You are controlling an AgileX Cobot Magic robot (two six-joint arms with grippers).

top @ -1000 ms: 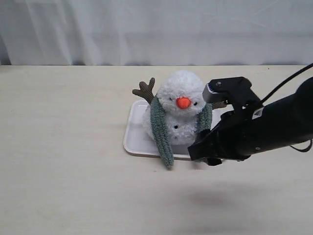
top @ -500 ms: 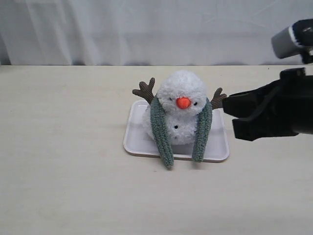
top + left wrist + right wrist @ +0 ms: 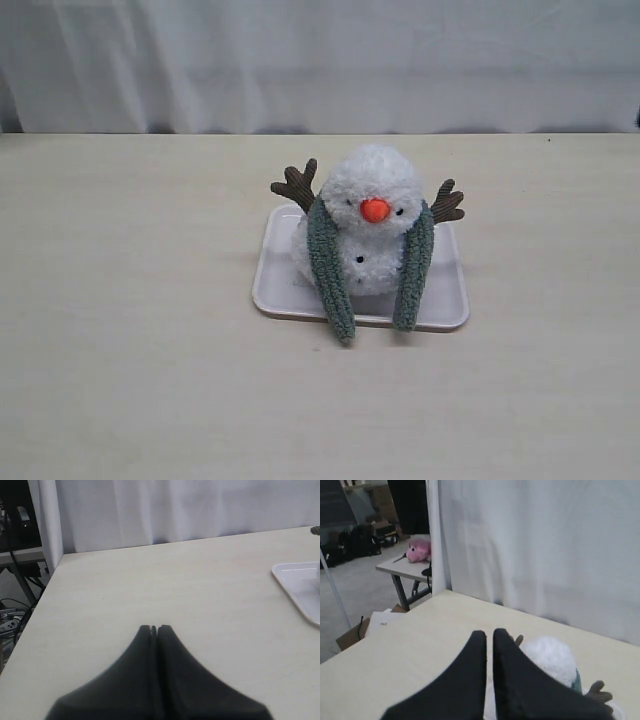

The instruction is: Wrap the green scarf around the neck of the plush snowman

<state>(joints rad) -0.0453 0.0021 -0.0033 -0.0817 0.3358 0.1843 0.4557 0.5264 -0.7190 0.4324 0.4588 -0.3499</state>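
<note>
The shallow white tray runs off the left wrist view's edge. The black right gripper hides the fluffy white plush snowman below its head.

Bright, soft, even light with faint shadows (near foreground blurry in both wrist views)

White snowman; sage-green ribbed scarf; white tray

Looks like a lab: curtain backdrop, floor cables
</note>
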